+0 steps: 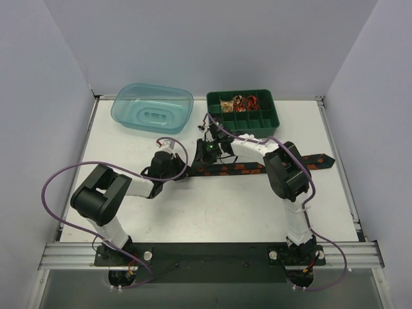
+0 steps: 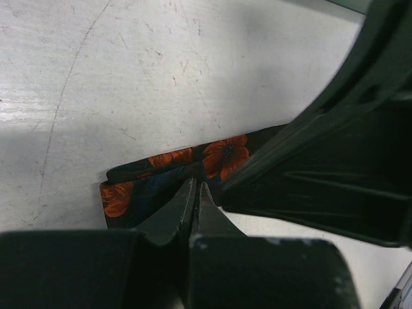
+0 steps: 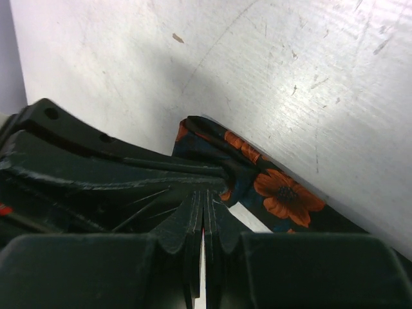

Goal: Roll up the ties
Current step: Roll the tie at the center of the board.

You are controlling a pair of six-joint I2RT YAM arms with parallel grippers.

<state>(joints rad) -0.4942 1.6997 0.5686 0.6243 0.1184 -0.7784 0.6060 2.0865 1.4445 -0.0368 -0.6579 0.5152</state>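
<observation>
One of the ties (image 1: 257,168), black with orange-red flowers, lies flat across the middle of the table with its pointed end to the right. Both grippers meet at its left end. My left gripper (image 1: 188,169) comes in from the left; its jaws (image 2: 196,187) are pressed together on the folded end of the tie (image 2: 225,154). My right gripper (image 1: 208,159) reaches in from the right, with its jaws (image 3: 206,194) closed to a thin slit at the tie's edge (image 3: 283,193). The other gripper's black body blocks part of each wrist view.
A green divided box (image 1: 278,122) holding orange-red rolled items (image 1: 241,102) stands just behind the grippers. A clear blue tub (image 1: 152,108) sits at the back left. Purple cables (image 1: 58,177) loop beside both arms. Grey walls close off the table's sides.
</observation>
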